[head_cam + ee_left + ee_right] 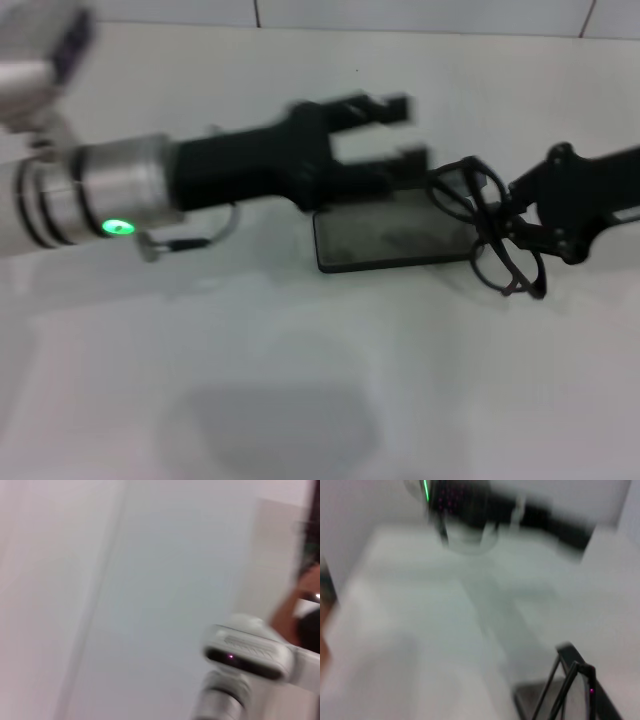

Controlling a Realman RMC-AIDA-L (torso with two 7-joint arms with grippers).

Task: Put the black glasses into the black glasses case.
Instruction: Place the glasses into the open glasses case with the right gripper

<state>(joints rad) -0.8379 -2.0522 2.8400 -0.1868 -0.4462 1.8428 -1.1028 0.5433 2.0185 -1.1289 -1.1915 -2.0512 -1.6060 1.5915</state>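
The black glasses (497, 235) hang at the right end of the black glasses case (395, 237), above a pale white table (300, 380) that fills most of the head view; a tiled wall (420, 12) with dark grout lines runs along the table's far edge. The left arm (100, 195) is the largest thing over the table: it reaches in from the left, lying almost level, a silver cuff with a green light behind its black end. The left gripper (395, 128) hovers over the case's far long edge, its two fingers spread apart with nothing between them. The right gripper (515, 222) comes in from the right edge and is clamped on the glasses at the frame. The case lies open and flat on the table, its grey lining facing up. The glasses are thin, black and clear-lensed, tilted steeply, one lens over the case's right end and the other just past it.
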